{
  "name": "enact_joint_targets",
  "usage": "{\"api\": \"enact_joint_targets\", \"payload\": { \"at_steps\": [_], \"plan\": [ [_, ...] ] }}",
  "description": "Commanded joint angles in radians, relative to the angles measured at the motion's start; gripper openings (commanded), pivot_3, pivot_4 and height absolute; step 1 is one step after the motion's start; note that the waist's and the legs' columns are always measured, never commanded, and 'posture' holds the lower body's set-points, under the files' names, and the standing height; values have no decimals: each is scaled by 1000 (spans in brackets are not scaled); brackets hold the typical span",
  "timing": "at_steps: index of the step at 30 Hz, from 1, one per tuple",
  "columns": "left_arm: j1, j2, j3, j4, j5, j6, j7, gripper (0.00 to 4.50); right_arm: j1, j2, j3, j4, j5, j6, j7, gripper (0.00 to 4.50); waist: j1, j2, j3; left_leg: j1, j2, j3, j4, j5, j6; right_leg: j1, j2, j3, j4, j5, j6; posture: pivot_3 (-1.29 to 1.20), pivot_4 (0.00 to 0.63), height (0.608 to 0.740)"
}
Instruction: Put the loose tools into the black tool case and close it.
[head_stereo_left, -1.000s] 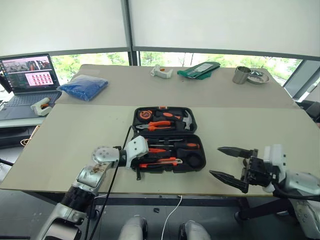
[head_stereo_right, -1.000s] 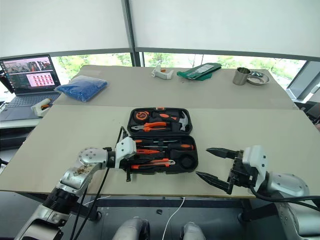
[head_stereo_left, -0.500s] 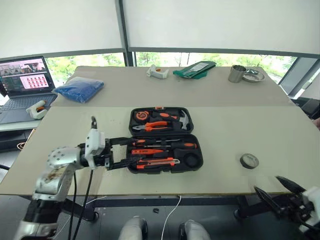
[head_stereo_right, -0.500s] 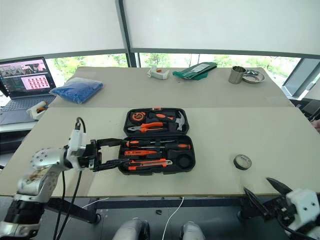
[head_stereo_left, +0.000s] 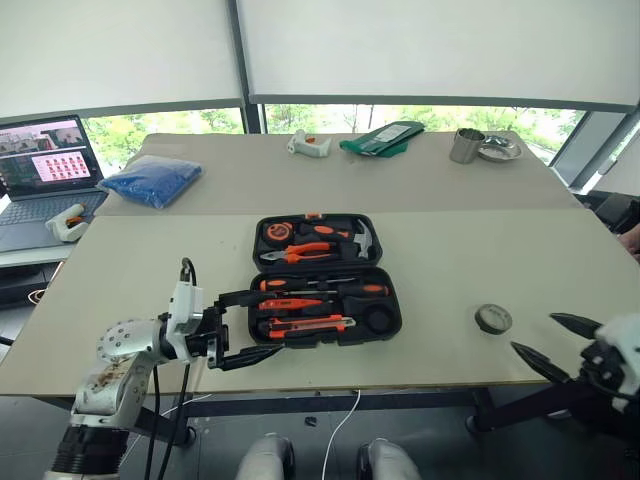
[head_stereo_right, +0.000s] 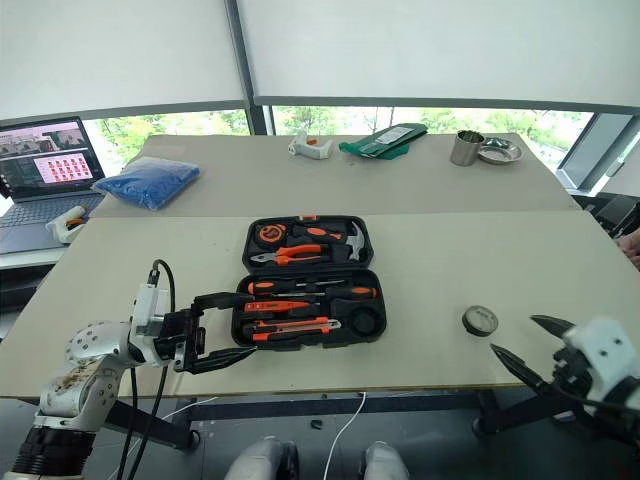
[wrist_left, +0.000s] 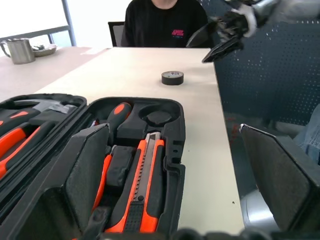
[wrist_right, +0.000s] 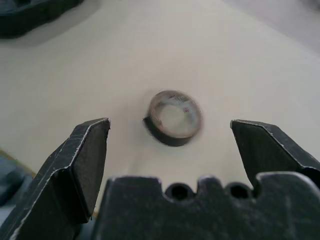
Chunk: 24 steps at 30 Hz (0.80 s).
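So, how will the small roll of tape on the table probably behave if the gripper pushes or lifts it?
The roll of tape lies flat on the table, so a push would probably slide it, not roll it. It looks small and hollow, so likely light. The open right gripper is wider than the roll, so lifting seems feasible, though the round rim might slip.

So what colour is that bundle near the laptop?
Blue. The cloth bundle shows best in the left eye view.
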Motion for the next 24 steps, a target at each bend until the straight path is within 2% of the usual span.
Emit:
{"api": "enact_joint_targets", "payload": {
  "at_steps": [1, 12, 15, 19, 20, 22, 24],
  "plan": [
    [-7, -15, -20, -48, -10, -5, 7, 4485, -65, -72, 47, -1, -9, 135, 6, 4500, 3, -1, 0, 0, 0, 0, 0, 0, 1, 0, 0, 0, 0, 0, 1, 0, 150, 740],
    [-36, -70, -68, -118, -31, 41, 64, 4485, -338, -165, 332, 144, -120, 188, 105, 4500, 5, -2, 1, -1, -2, 0, 1, 1, 4, 0, 0, 0, -1, -1, 2, 0, 150, 740],
    [-34, -70, -71, -127, -27, 44, 71, 4500, -395, -158, 385, 155, -139, 226, 110, 3865, 2, -2, 1, -1, -2, 0, 1, 1, 4, 0, 1, 0, 0, -1, 2, 0, 150, 740],
    [-28, -69, -76, -138, -25, 43, 79, 4500, -444, -151, 439, 182, -177, 218, 121, 2557, 1, -2, 1, -1, -2, 0, 1, 1, 4, 0, 1, 0, 0, -1, 2, 0, 150, 740],
    [-27, -67, -76, -139, -23, 43, 79, 4500, -451, -154, 447, 186, -182, 221, 127, 2091, 2, -2, 1, -1, -2, 0, 1, 1, 4, 0, 1, 0, -1, -1, 2, 0, 150, 740],
    [-27, -64, -80, -139, -16, 38, 77, 4500, -453, -164, 456, 198, -190, 214, 142, 1591, 3, -2, 1, -1, -2, 0, 1, 1, 4, 0, 0, 0, -1, -1, 2, 0, 150, 740],
    [-28, -62, -82, -137, -10, 30, 74, 4500, -447, -172, 458, 208, -195, 205, 158, 855, 5, -2, 1, -1, -2, 0, 1, 1, 4, 0, 1, 0, -1, -1, 2, 0, 150, 740]
  ]
}}
